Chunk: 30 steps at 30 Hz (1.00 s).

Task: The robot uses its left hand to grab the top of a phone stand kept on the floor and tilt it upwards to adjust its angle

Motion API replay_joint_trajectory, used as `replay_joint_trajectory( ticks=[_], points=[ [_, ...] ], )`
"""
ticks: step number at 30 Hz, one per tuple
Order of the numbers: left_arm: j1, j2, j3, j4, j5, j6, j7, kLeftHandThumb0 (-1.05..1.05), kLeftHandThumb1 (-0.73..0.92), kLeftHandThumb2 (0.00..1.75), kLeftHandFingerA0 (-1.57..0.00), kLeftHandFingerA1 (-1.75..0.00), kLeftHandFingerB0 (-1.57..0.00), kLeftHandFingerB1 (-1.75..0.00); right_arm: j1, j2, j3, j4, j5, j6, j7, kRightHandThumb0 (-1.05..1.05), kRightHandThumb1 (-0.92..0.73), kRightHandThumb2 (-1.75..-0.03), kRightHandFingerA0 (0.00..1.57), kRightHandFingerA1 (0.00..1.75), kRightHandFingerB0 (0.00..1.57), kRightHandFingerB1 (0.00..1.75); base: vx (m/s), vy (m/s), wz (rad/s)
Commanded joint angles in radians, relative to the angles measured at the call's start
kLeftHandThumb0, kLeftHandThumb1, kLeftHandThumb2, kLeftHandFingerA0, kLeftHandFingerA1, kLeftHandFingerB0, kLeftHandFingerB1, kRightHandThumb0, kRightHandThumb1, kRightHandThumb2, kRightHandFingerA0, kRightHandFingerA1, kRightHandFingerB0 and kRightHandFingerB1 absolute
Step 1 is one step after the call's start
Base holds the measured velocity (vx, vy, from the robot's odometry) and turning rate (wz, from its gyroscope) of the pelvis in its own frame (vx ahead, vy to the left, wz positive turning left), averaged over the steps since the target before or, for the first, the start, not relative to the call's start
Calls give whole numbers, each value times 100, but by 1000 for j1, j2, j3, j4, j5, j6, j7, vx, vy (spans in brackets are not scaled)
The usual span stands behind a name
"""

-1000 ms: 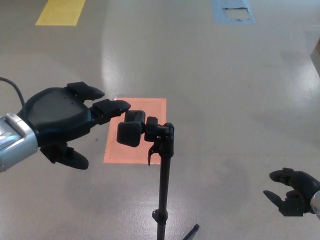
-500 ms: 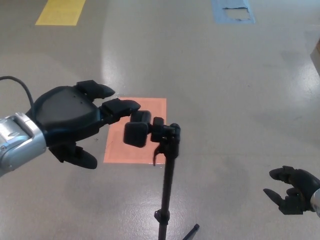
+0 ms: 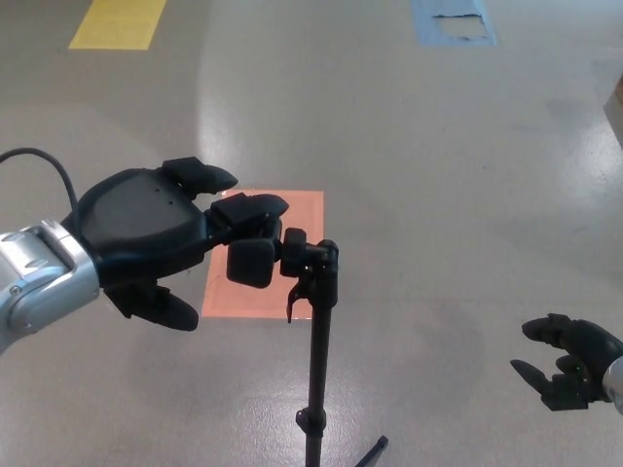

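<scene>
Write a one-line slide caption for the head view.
Left hand reaching the top of the phone stand, fingers over its holder; right hand idle.

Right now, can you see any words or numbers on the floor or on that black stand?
No words or numbers show anywhere.
The phone stand is plain black.
The orange patch, yellow patch and blue patch on the floor are blank.
The left hand carries no label.

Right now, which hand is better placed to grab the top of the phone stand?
The left hand: its fingers already reach over the phone stand's clamp head. The right hand sits low, far off to the right of the pole.
</scene>
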Motion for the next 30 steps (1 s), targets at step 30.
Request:
replay_joint_trajectory(
  ticks=[30],
  points=[
    [39,12,-20,67,32,8,19,-85,62,62,-9,-24,0,-19,-20,-19,-13,6,8,4,28,-34,-56,-108,1,48,0,47,0,0,0]
  ],
)
